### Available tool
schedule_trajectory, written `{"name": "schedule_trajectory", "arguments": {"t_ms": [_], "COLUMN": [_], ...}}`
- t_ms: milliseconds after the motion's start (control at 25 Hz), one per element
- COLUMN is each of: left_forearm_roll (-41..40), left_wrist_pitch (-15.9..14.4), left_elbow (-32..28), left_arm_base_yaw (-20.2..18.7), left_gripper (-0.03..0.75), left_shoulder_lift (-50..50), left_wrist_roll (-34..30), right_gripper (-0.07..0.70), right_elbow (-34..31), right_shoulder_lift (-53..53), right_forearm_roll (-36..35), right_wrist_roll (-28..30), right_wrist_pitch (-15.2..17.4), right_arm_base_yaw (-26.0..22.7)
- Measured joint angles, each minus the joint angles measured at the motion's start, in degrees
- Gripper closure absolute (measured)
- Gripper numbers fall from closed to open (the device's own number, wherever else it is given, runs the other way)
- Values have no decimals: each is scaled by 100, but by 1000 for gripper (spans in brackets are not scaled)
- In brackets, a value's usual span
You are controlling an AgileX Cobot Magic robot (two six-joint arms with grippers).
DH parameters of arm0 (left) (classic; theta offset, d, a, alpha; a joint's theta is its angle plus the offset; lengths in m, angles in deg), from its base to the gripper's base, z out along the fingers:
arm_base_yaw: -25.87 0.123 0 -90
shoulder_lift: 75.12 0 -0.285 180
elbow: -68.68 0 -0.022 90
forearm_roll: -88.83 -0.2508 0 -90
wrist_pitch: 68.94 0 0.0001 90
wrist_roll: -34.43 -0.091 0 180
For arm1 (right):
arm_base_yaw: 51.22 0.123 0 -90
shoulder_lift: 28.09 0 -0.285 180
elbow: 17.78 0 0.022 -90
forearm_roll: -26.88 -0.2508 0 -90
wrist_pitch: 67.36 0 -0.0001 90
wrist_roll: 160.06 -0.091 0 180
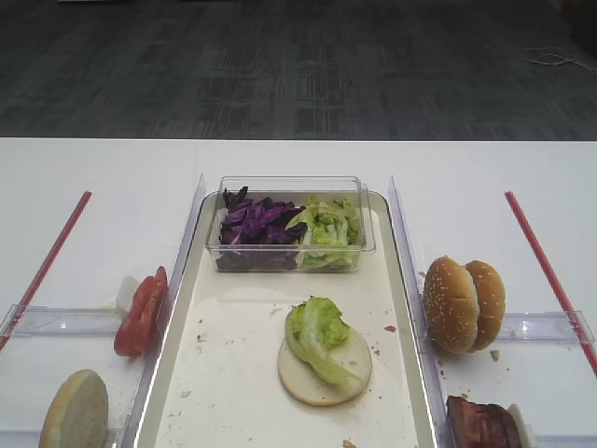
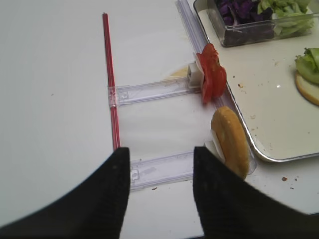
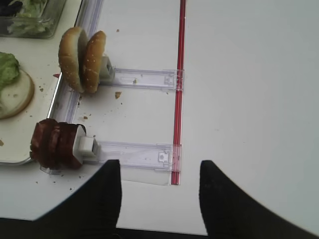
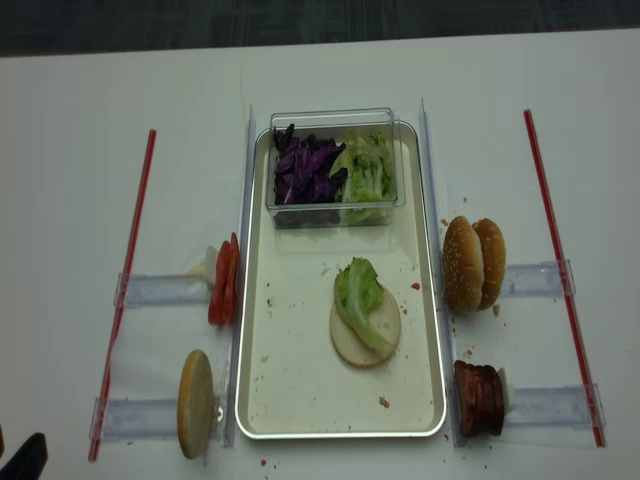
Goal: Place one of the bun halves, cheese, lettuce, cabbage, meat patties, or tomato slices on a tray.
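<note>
On the tray [image 1: 233,373] lies a flat pale bun half [image 1: 326,383] with a lettuce leaf [image 1: 317,331] draped over it. Two sesame bun halves [image 1: 464,304] stand on edge to the right of the tray, and the meat patties [image 3: 55,143] stand nearer to me. Left of the tray stand tomato slices [image 2: 213,74] and another bun half [image 2: 230,141]. Cabbage [image 1: 256,224] and more lettuce fill a clear tub. No cheese is in view. My right gripper [image 3: 159,164] hangs open over the table right of the patties. My left gripper [image 2: 160,152] is open and empty, left of the bun half.
The clear tub [image 1: 289,257] sits at the tray's far end. Clear plastic rails [image 3: 142,78] run from each food stack outward to a red strip [image 3: 178,89] on the right and a red strip [image 2: 110,74] on the left. Crumbs dot the tray.
</note>
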Motion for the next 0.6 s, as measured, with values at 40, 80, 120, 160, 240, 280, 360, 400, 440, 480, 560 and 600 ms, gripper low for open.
{"name": "schedule_trajectory", "arguments": {"t_ms": [40,80,120,160,240,280,360,400,440,480,560,600], "left_forearm_roll": [0,0,0,0,0,0,0,0,0,0,0,0], "left_wrist_pitch": [0,0,0,0,0,0,0,0,0,0,0,0], "left_elbow": [0,0,0,0,0,0,0,0,0,0,0,0], "left_arm_base_yaw": [0,0,0,0,0,0,0,0,0,0,0,0], "left_gripper": [407,407,407,407,407,407,407,407,407,407,407,407], "left_shoulder_lift": [0,0,0,0,0,0,0,0,0,0,0,0], "left_wrist_roll": [0,0,0,0,0,0,0,0,0,0,0,0], "right_gripper": [228,228,228,228,228,228,228,228,228,228,228,228], "right_elbow": [-69,-151,-217,-252,-291,-302,-314,-322,-322,-322,-327,-327], "right_shoulder_lift": [-82,-148,-225,-297,-402,-456,-587,-670,-719,-745,-755,-759], "right_forearm_roll": [0,0,0,0,-11,-19,-19,-19,-19,-19,-19,-23], "right_wrist_roll": [27,65,106,135,183,208,219,219,219,224,234,234], "right_wrist_pitch": [11,10,10,12,23,13,-50,-86,-121,-144,-171,-184], "right_arm_base_yaw": [0,0,0,0,0,0,0,0,0,0,0,0]}}
